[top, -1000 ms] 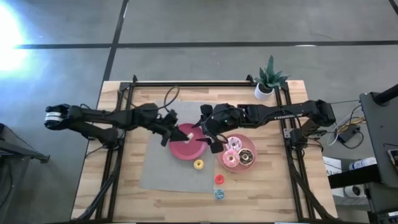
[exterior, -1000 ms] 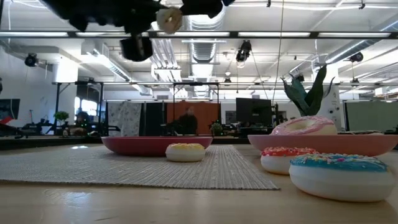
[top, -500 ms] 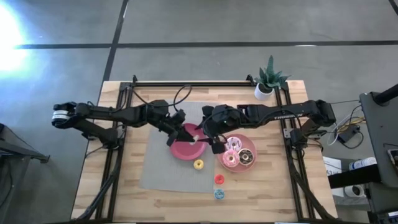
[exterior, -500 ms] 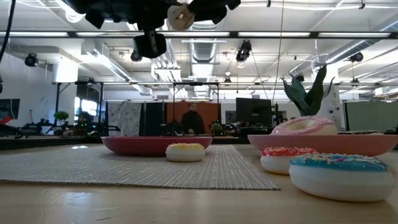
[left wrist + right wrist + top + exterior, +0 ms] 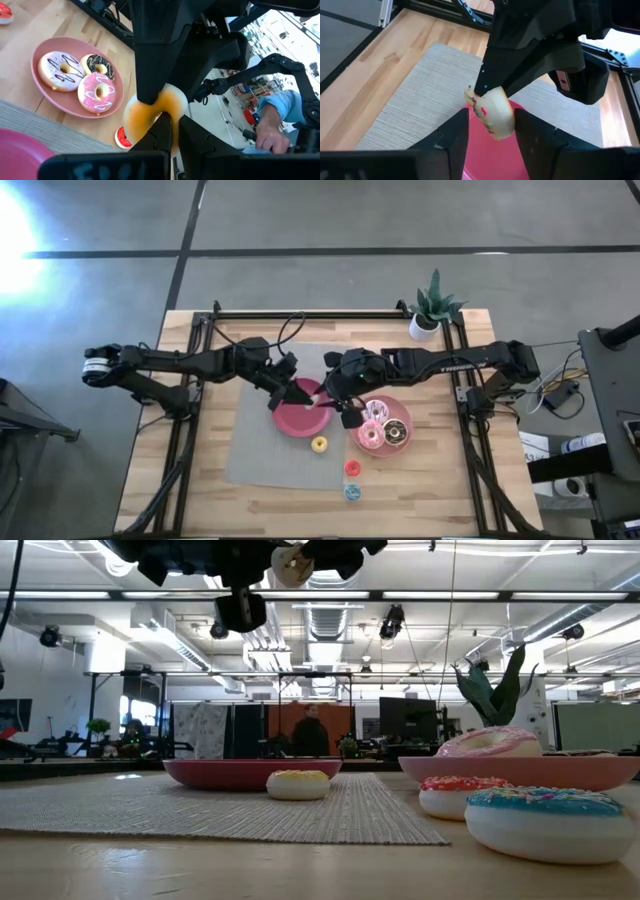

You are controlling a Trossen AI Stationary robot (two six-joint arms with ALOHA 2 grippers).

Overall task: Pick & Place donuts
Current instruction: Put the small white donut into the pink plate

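Observation:
A small cream donut with sprinkles (image 5: 492,112) hangs in the air over the red plate (image 5: 300,423), between my two grippers. My left gripper (image 5: 292,394) reaches in from the table's left and is shut on it. My right gripper (image 5: 333,398) faces it from the right, open, with one finger on each side of the donut (image 5: 308,394); whether they touch it, I cannot tell. Three larger donuts lie on the pink plate (image 5: 408,420). A yellow donut (image 5: 319,444) lies on the grey mat, and a red one (image 5: 352,468) and a blue one (image 5: 352,491) on the wood. My left gripper (image 5: 175,135) pinches the cream donut by its rim (image 5: 167,111) between its two fingers, which stand close together. It comes in roughly level from the table's left. The donut is lifted clear, high above the red plate (image 5: 250,772), near the top of the low view (image 5: 293,562).
A grey woven mat (image 5: 265,455) lies under the red plate. A potted plant (image 5: 430,315) stands at the far right corner. Black frame rails run along the table's sides. A person's hand and blue sleeve (image 5: 270,117) show beyond the table.
My left gripper has moved toward the table's right, carrying the cream donut up to the right gripper's open fingers, and has then held still. My right arm has barely moved.

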